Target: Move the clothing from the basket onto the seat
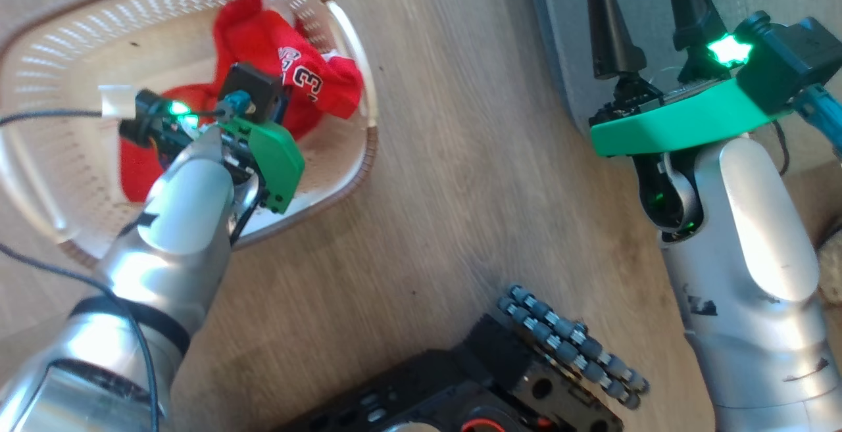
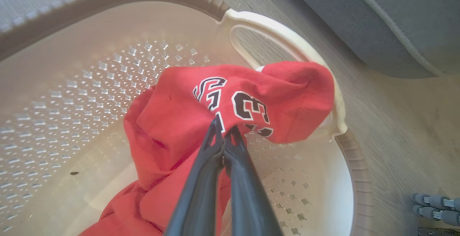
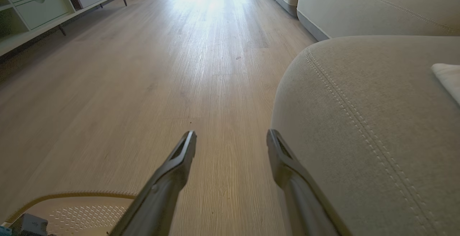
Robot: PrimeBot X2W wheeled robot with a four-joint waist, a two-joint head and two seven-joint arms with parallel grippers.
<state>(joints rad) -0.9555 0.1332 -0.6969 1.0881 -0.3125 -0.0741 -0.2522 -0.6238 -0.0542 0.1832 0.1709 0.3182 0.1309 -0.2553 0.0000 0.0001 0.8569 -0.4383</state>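
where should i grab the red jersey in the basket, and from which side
The raised fold beside the printed number, from above: the jersey lies bunched, one end against the basket handle. The left end effector is shut there.

The clothing [image 2: 172,121] lies in the basket [image 2: 72,103], left of the seat [image 3: 359,121].

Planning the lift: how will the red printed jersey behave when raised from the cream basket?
Probably floppy: the red jersey lies crumpled, pinched in the shut left gripper, so it should hang and trail. Its end meets the white basket handle and may drag.
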